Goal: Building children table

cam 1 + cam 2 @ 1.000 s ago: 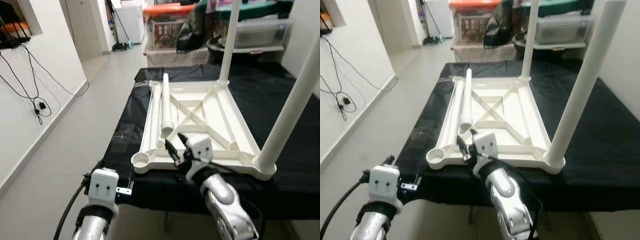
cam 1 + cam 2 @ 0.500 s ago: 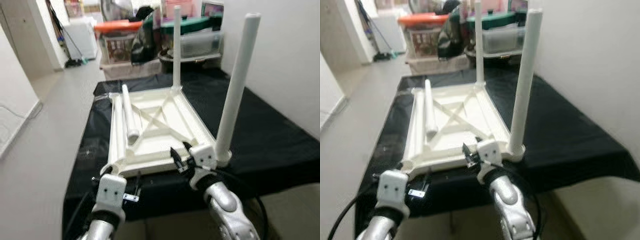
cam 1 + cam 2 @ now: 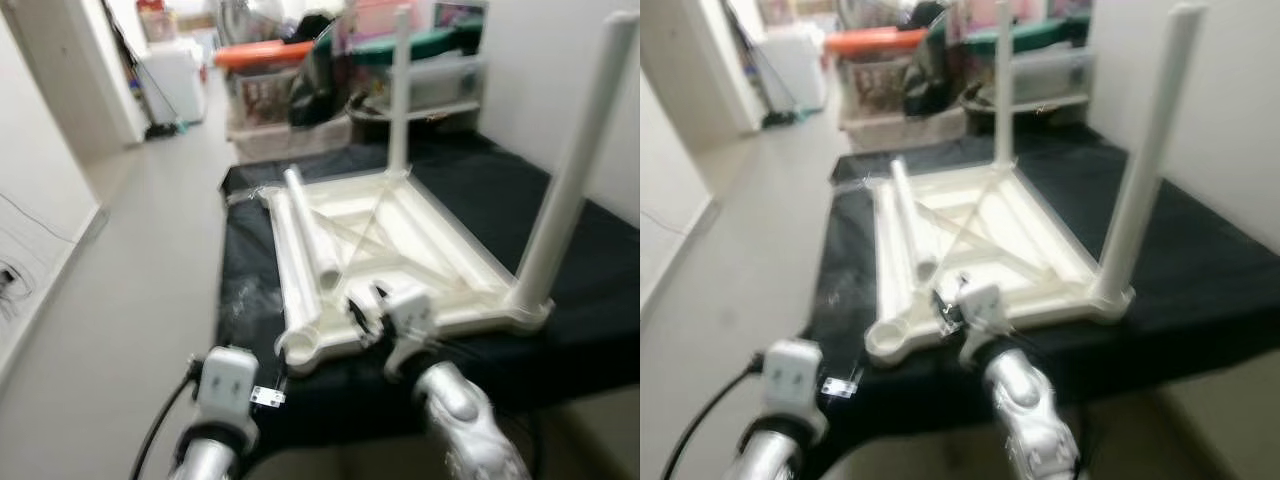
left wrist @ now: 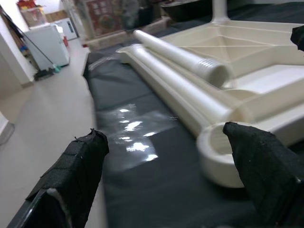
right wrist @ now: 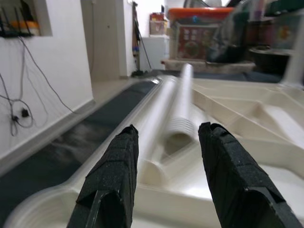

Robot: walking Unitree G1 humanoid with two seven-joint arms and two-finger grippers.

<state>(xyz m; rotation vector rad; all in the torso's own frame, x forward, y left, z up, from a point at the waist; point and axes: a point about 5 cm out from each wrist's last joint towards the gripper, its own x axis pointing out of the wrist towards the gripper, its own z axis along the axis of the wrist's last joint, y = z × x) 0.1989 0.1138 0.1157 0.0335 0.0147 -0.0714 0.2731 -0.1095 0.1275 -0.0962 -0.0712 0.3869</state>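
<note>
The upturned white table top (image 3: 400, 240) lies mid-frame on the black-covered table (image 3: 600, 300) — two legs (image 3: 570, 180) upright, two loose legs (image 3: 310, 235) lying inside. Right gripper (image 3: 365, 310) hovers at its near edge, fingers apart; left gripper (image 4: 166, 185) — lower left, spread wide.

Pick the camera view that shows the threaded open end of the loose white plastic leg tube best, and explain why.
The left wrist view: the loose white plastic leg tube lies sharp, its ridged end plain. The right wrist view blurs it; both eye views show it small and blurred.

White walls (image 3: 40, 130), pale floor (image 3: 150, 260) — stacked storage bins (image 3: 270, 75), seemingly, at back.
</note>
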